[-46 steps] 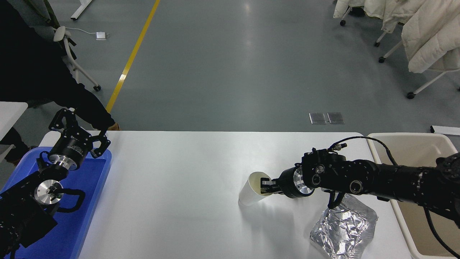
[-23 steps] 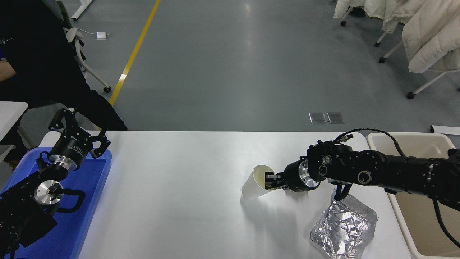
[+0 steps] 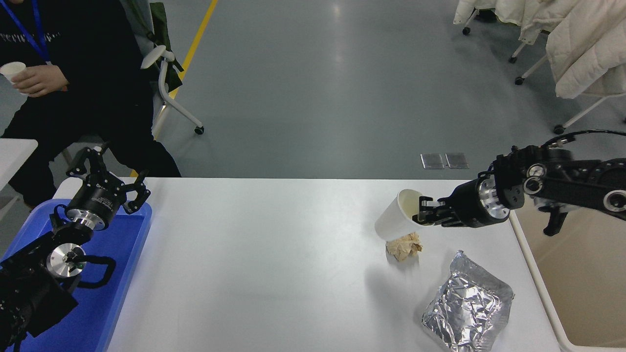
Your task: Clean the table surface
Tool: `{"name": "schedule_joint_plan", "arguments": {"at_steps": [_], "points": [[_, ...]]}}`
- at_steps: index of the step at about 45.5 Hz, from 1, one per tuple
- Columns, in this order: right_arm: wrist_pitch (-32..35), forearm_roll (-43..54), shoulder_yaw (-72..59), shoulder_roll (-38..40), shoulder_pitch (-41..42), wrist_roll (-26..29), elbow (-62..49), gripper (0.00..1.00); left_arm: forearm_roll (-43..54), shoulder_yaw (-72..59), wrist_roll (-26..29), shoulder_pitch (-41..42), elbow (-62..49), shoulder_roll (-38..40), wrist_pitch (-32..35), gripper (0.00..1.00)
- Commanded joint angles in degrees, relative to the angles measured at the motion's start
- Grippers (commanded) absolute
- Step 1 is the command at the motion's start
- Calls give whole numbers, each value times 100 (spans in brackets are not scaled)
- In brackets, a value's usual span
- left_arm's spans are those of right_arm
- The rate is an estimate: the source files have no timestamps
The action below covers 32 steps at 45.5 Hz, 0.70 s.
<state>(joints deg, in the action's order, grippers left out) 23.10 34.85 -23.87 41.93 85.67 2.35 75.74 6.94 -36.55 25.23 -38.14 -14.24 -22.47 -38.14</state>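
The white table surface [image 3: 254,264] fills the lower picture. My right gripper [image 3: 424,210] is shut on the rim of a white paper cup [image 3: 393,220] and holds it tilted in the air above the table's right part. A crumpled brown paper ball [image 3: 404,246] lies on the table just under the cup. A crumpled silver foil bag [image 3: 467,308] lies at the front right. My left gripper [image 3: 108,177] is parked open over the blue tray [image 3: 127,254] at the left.
A beige bin [image 3: 582,274] stands off the table's right edge. A person in black sits at the far left with a small cup in hand [image 3: 34,80]. Chairs with white coats [image 3: 577,44] stand at the back right.
My right gripper has lifted the paper cup and carried it right and away, toward the bin. The brown paper ball now shows on the table. The person has shifted at the upper left.
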Motion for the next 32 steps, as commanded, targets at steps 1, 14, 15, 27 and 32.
{"name": "schedule_joint_plan", "arguments": {"at_steps": [1, 14, 15, 27, 32], "points": [[432, 4, -214, 957, 793, 20, 705, 0, 0, -1, 0, 0, 0, 6, 0, 100], [950, 13, -285, 1406, 1337, 29, 723, 0, 0, -1, 0, 0, 0, -3, 0, 100], [994, 22, -285, 1441, 1390, 46, 732, 0, 0, -1, 0, 0, 0, -3, 0, 100], [1521, 75, -294, 1801, 1857, 55, 714, 0, 0, -1, -9, 0, 0, 6, 0, 100], [1522, 83, -355, 1836, 1865, 55, 705, 0, 0, -1, 0, 0, 0, 6, 0, 100]]}}
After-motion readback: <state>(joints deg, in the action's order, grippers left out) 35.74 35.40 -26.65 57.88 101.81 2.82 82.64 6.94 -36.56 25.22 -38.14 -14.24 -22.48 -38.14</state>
